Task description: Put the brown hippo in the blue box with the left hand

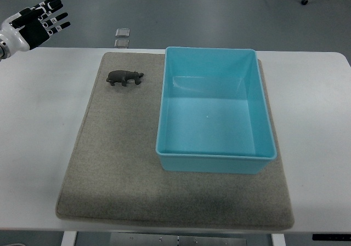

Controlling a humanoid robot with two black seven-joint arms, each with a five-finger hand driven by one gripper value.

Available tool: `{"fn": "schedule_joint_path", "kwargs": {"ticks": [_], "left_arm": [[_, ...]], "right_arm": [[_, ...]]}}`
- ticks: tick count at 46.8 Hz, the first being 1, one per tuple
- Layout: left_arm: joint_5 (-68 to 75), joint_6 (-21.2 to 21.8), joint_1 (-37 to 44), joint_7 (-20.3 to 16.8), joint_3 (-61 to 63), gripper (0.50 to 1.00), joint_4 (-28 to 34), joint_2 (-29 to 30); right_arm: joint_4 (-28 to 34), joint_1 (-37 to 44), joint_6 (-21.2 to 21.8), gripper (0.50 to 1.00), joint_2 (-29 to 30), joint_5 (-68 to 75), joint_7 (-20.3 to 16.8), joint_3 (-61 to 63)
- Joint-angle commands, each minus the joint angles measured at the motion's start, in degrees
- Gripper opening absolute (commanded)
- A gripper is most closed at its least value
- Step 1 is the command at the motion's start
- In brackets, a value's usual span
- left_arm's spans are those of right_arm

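Note:
A small brown hippo [125, 77] stands on the grey felt mat [109, 164], near its far left corner, head pointing right toward the box. The blue box [164, 120] sits on the mat's right half, open-topped with nothing inside. My left hand [43, 17] hovers at the upper left corner of the picture, well left of and beyond the hippo, fingers spread and holding nothing. The right arm does not show.
The mat lies on a white table [38, 131]. Two small clear squares [122, 36] lie on the floor just beyond the table's far edge. Chair castors [303, 0] show at the top right.

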Motion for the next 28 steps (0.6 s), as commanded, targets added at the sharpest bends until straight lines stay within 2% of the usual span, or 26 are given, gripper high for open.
{"fn": "schedule_joint_path", "kwargs": {"ticks": [1,22,28], "left_arm": [[0.14,-0.01,0.02,0.04,0.08,0.999,-0.07,-0.10],[-0.03,-0.18,-1.13,-0.04,-0.09,1.000,-0.34,-0.10],[0.14,-2.46,-1.04,-0.04,-0.09,0.999,-0.07,-0.18]], "right_arm": [[0.00,0.00,0.00,0.936,0.00,0.00,0.00,0.03],[0.00,0.00,0.00,0.936,0.00,0.00,0.00,-0.06],[0.00,0.00,0.00,0.936,0.00,0.00,0.00,0.03]]}}
